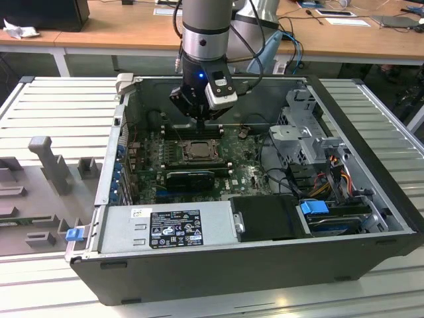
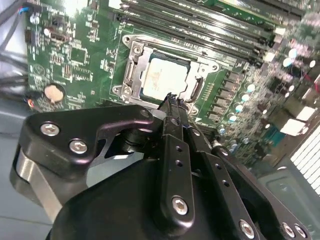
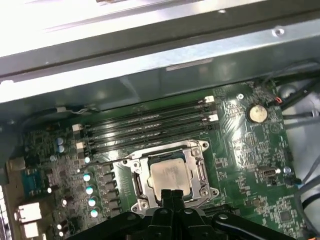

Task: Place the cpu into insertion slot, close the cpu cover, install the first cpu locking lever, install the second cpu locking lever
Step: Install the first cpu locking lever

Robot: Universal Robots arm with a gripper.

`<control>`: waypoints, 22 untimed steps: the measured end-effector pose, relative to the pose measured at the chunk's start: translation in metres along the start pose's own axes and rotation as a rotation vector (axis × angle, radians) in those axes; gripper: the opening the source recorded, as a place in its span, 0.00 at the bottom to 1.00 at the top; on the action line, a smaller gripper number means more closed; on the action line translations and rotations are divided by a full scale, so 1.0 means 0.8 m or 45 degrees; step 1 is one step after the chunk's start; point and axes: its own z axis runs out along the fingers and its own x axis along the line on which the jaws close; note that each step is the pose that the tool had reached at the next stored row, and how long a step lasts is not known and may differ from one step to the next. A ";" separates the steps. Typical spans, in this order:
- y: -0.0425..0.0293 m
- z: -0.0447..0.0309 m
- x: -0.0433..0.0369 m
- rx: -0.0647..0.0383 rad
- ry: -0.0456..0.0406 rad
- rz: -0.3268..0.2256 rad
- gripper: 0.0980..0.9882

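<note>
One open computer case [image 1: 218,265] is being shown holding one green circuit board [image 3: 250,145]. One gripper [image 3: 171,192], fingers pressed together, is being held at the single insertion slot [image 3: 131,165], where one cpu cover [image 3: 195,172] is framing one seated cpu [image 3: 170,176].

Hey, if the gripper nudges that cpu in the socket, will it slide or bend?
Probably neither. The cpu looks like a flat metal-faced plate, so likely stiff. The cover frames it on all sides, so it should hardly slide. Its smooth face may be slippery for fingertips.
</note>
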 end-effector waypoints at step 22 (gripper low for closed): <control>-0.0140 0.0015 0.072 -0.008 -0.010 -0.154 0.01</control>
